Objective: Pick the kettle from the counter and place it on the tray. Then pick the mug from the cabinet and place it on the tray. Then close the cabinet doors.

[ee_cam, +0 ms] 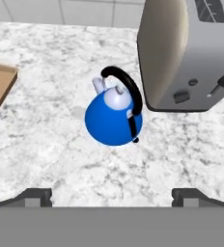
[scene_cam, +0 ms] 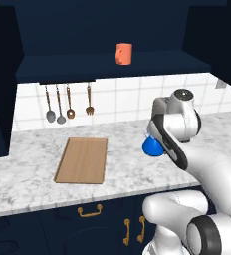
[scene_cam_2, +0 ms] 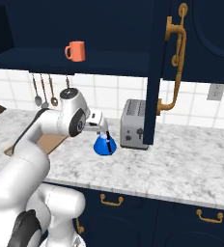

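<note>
Kettle (scene_cam: pixel 151 147) half-hidden behind arm; tray (scene_cam: pixel 82 160) on counter (scene_cam: pixel 28 179); mug (scene_cam: pixel 123 53) above

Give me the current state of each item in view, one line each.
kettle: upright on the counter, beside the toaster, not gripped.
gripper: above the kettle, jaws open.
tray: flat on the counter, nothing on it.
mug: upright on the cabinet shelf.
cabinet door: open.

One blue kettle (ee_cam: pixel 113 119), one orange mug (scene_cam: pixel 123 53), one wooden tray (scene_cam: pixel 82 160), one silver toaster (scene_cam_2: pixel 133 124), four hanging utensils (scene_cam: pixel 60 104) (against the tiles)
</note>
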### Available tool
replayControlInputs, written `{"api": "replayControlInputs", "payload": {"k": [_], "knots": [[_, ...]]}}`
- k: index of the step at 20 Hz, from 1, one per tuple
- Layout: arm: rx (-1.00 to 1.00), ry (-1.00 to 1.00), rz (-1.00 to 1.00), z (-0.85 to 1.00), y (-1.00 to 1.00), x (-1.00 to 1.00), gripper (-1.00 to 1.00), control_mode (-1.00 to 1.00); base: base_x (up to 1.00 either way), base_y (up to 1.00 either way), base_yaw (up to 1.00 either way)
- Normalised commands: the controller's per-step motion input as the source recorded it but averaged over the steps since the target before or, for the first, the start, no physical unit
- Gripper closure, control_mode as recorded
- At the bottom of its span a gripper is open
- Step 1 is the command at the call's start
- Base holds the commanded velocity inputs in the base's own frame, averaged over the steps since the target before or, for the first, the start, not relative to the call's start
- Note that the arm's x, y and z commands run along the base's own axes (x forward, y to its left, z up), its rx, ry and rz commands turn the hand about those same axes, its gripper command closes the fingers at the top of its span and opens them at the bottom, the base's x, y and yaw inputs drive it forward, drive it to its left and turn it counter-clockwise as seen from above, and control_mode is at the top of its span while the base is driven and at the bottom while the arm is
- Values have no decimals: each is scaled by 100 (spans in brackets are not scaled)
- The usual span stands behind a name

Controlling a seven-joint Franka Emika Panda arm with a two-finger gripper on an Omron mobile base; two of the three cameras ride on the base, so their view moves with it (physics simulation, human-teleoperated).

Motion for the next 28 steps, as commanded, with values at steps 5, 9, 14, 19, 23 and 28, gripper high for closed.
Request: {"api": "replayControlInputs", "payload": {"k": [5,9,14,19,23,28], "knots": [[12,19,-9,-16,-26,57,-100,-100,0,0,0],[2,1,-2,-28,-12,36,-100,-100,0,0,0],[0,0,-1,-39,-3,22,-100,-100,0,0,0],[0,0,-4,-33,-4,25,-100,-100,0,0,0],[0,0,-5,-28,0,29,-100,-100,0,0,0],[3,0,-3,-14,-3,39,-100,-100,0,0,0]]}}
